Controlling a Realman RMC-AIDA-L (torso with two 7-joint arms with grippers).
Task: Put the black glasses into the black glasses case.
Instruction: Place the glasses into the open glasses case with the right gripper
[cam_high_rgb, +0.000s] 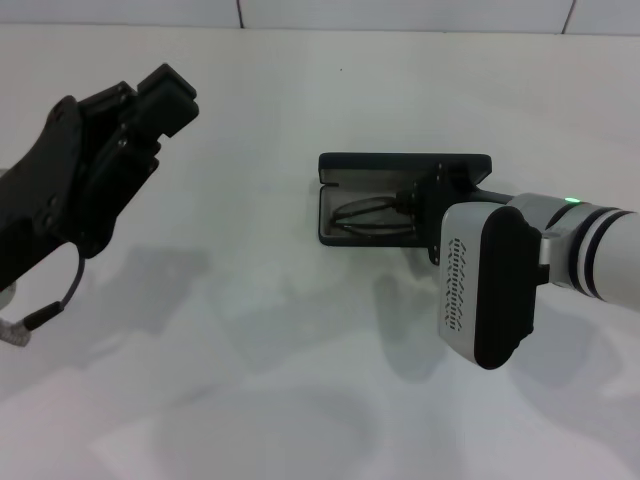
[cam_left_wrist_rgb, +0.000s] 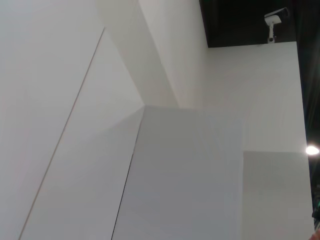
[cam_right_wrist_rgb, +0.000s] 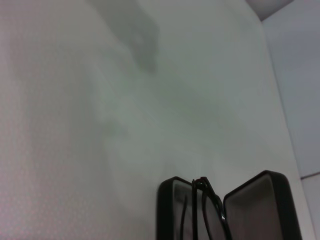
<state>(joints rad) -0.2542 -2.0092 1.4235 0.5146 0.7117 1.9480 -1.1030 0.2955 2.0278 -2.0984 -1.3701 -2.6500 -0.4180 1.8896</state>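
The black glasses case (cam_high_rgb: 400, 161) lies open in the middle of the white table, lid tipped back. The black glasses (cam_high_rgb: 365, 215) lie inside it on the grey lining. My right gripper (cam_high_rgb: 427, 196) reaches in from the right and sits over the right end of the case, right at the glasses' end; its tips show there. The right wrist view shows the open case (cam_right_wrist_rgb: 252, 197) with the glasses (cam_right_wrist_rgb: 209, 202) standing in it. My left gripper (cam_high_rgb: 165, 95) is raised at the far left, away from the case, and holds nothing.
The white table (cam_high_rgb: 250, 330) spreads around the case, with a tiled wall edge at the back. The left wrist view shows white walls, a dark ceiling strip, a security camera and a lamp.
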